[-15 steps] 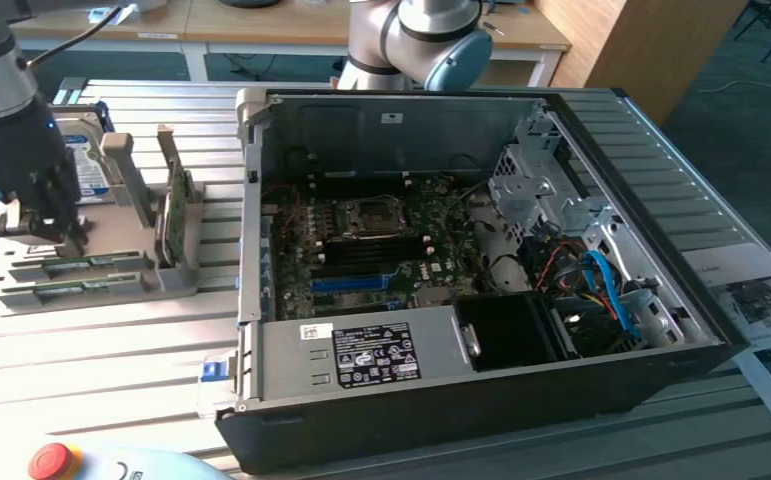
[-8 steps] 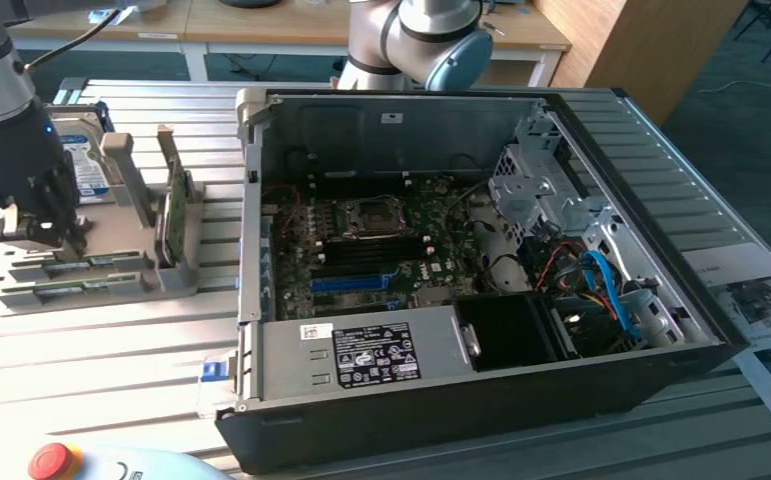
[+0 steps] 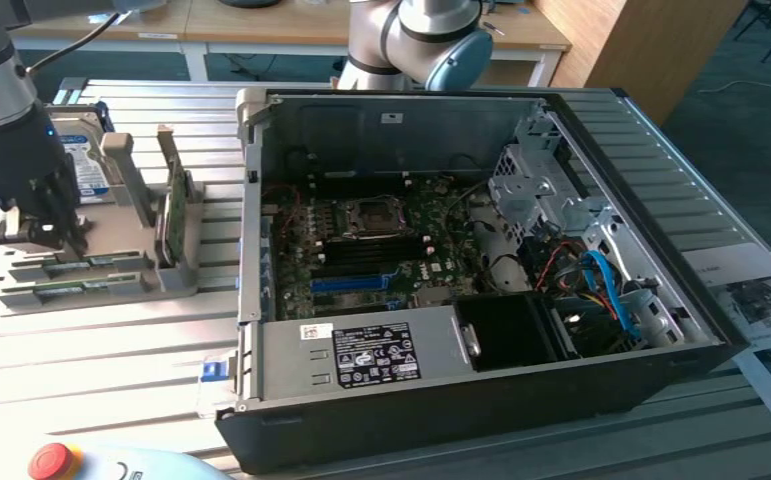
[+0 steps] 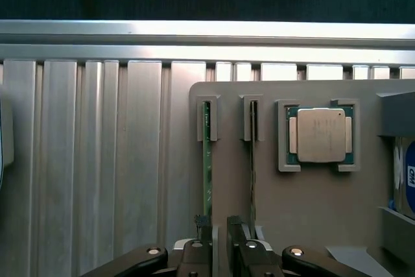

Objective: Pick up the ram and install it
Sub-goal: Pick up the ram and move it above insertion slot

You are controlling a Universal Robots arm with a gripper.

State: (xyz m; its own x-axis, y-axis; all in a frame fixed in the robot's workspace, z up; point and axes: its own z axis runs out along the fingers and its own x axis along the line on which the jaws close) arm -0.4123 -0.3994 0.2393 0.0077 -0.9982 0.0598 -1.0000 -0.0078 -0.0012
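Note:
Two ram sticks stand on edge in slots of a grey holder (image 4: pixel 311 225). One is a green ram (image 4: pixel 207 160), the other a darker ram (image 4: pixel 251 167) beside it. In the exterior view they lie at the holder's front (image 3: pixel 85 287) and just behind (image 3: pixel 81 263). My gripper (image 4: pixel 220 251) hovers near the middle of the rear stick, open by a narrow gap with nothing between its fingers. Seen from outside, the gripper (image 3: pixel 45 238) hangs just above the holder at the table's left.
A silver processor chip (image 4: pixel 321 135) sits in a pocket next to the sticks, and a hard drive (image 3: pixel 88 165) stands behind the gripper. An open computer case (image 3: pixel 705 345) with its motherboard (image 3: pixel 385 255) takes the table's middle. A red stop button (image 3: pixel 52 460) sits at the front.

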